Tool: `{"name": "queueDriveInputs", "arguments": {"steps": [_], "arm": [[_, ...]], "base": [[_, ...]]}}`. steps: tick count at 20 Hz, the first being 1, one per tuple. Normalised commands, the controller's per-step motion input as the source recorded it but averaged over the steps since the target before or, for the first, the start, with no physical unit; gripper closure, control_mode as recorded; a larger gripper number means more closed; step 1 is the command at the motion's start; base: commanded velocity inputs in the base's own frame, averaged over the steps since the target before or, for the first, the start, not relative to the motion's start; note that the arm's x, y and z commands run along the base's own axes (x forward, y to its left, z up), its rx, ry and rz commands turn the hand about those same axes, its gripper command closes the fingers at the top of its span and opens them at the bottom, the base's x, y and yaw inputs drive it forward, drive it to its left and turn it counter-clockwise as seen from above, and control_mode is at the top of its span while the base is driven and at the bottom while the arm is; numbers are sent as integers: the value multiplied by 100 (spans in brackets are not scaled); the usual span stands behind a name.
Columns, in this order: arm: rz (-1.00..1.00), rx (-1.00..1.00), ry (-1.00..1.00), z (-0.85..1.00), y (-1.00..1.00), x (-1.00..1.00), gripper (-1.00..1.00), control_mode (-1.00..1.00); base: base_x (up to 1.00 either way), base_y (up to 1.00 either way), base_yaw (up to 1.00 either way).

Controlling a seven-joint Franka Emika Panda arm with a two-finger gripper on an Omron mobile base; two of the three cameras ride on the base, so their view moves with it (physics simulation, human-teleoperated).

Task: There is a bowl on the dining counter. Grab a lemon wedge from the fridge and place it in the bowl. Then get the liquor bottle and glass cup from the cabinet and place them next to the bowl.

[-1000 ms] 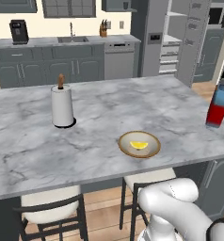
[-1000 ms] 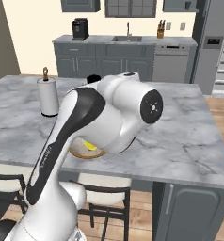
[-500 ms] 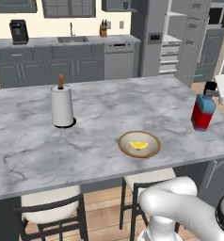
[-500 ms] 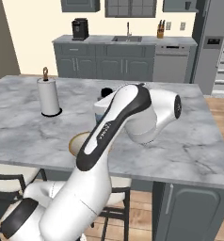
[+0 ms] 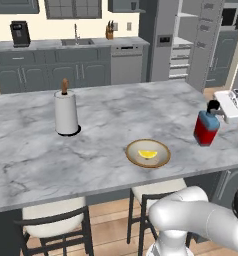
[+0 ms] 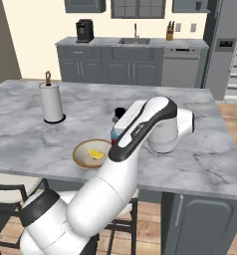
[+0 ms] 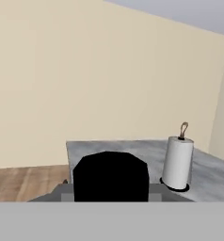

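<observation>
My gripper (image 5: 220,111) is shut on the upper part of the liquor bottle (image 5: 207,128), blue above and red below, holding it low over the dining counter (image 5: 116,117) to the right of the bowl (image 5: 139,157). I cannot tell whether the bottle's base touches the marble. The tan bowl holds the yellow lemon wedge (image 5: 149,154). From the right base view the arm covers most of the bottle (image 6: 115,132), just right of the bowl (image 6: 83,155) with the wedge (image 6: 95,154). The bottle's black cap (image 7: 110,176) sits close in the hand view.
A white paper-towel roll (image 5: 66,113) stands on the counter's left part, also seen as the roll (image 6: 53,102). Chairs (image 5: 53,225) are tucked under the near edge. The fridge (image 5: 158,35) and a sink worktop (image 5: 76,44) lie behind the island.
The gripper has carried the bottle leftward and down, from the counter's right edge toward the bowl. Bowl, wedge and towel roll have stayed put.
</observation>
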Motion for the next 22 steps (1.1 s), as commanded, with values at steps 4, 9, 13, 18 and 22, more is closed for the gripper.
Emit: {"name": "queueDriveInputs", "arguments": {"steps": [4, 9, 13, 18, 22], "arm": [[0, -2, -3, -54, 6, 28, 100, -100], [0, -6, 0, -58, 15, 30, 100, -100], [0, -1, 0, -49, 14, 35, 100, -100], [0, 0, 0, -40, 3, 36, 100, -100], [0, 0, 0, -44, 0, 38, 100, -100]], "base": [[0, 0, 0], [0, 0, 0], [0, 0, 0], [0, 0, 0], [0, 0, 0]]}}
